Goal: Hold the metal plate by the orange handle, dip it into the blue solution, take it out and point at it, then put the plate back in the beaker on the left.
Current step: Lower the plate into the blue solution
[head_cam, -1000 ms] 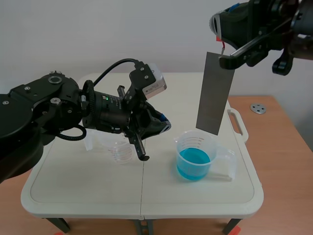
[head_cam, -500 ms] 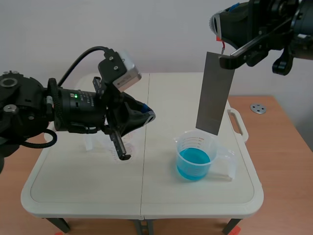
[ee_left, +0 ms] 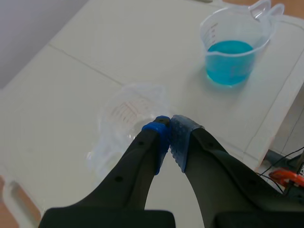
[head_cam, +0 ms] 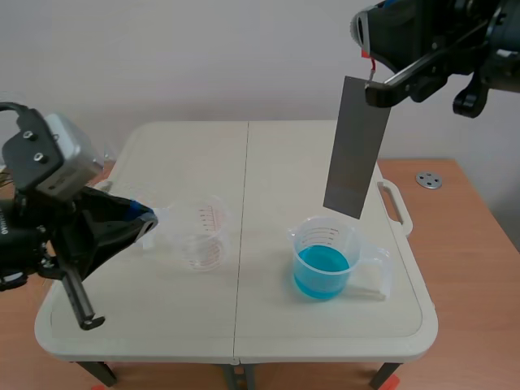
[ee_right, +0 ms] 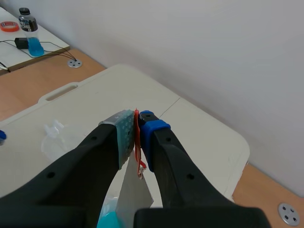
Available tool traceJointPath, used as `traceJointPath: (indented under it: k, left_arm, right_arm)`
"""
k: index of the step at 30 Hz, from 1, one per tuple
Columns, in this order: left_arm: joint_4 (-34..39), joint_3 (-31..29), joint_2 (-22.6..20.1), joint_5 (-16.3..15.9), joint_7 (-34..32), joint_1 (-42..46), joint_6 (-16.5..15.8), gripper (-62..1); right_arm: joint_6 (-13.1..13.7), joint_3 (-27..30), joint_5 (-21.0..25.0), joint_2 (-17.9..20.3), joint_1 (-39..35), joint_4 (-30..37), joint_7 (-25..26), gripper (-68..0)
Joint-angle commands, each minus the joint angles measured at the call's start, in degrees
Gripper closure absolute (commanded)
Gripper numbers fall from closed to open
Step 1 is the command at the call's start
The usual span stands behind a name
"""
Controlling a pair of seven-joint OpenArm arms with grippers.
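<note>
A grey metal plate [head_cam: 356, 148] hangs upright from its thin orange handle [head_cam: 368, 68], above the beaker of blue solution [head_cam: 323, 262]. My right gripper [head_cam: 375, 81] is shut on that handle [ee_right: 137, 147], high at the upper right; the plate's top [ee_right: 133, 190] shows just below its fingers. An empty clear beaker [head_cam: 203, 236] stands left of the table's middle. My left gripper [head_cam: 146, 217] sits low at the left, shut on nothing, its tips pointing toward the clear beaker [ee_left: 126, 114]. The blue beaker [ee_left: 232, 47] lies farther ahead of it.
The white folding table [head_cam: 244, 162] carries only the two beakers. A wooden surface [head_cam: 463, 236] lies to the right with a small metal grommet [head_cam: 428, 179]. In the right wrist view, a bottle of blue liquid [ee_right: 31, 35] stands on a far side table.
My left arm has pulled back to the left and up, away from the plate and off the clear beaker. The right gripper with the plate has barely moved.
</note>
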Motion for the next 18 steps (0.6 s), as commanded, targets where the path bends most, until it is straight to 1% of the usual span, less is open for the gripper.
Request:
traceJointPath:
  k: [1, 5, 10, 15, 18]
  left_arm:
    - [1.36, -2.34, -0.76, -0.42, -1.6, 3.41, 0.2, -2.7]
    - [2.73, -8.98, -1.95, -0.44, -4.76, 13.4, 0.22, -2.7]
    - [3.19, -16.48, -2.05, -0.46, -9.07, 25.31, 0.2, -2.7]
    - [3.19, -22.18, -2.03, -0.46, -14.16, 35.93, 0.2, -2.7]
    - [3.19, -24.92, -2.03, -0.46, -16.65, 41.35, 0.2, -2.7]
  right_arm:
    - [0.44, -0.02, -0.11, 0.17, 0.79, 0.57, 1.62, -1.1]
    - [0.44, -0.02, -1.18, 0.17, 0.79, -0.76, 2.71, -1.1]
    - [0.44, -0.02, -2.32, 0.17, 0.79, -3.69, 4.68, -1.1]
    - [0.44, -0.11, -2.36, 0.17, 0.79, -5.81, 5.77, -1.1]
    - [0.44, -1.05, -3.91, 0.17, 0.79, -6.75, 6.38, -1.1]
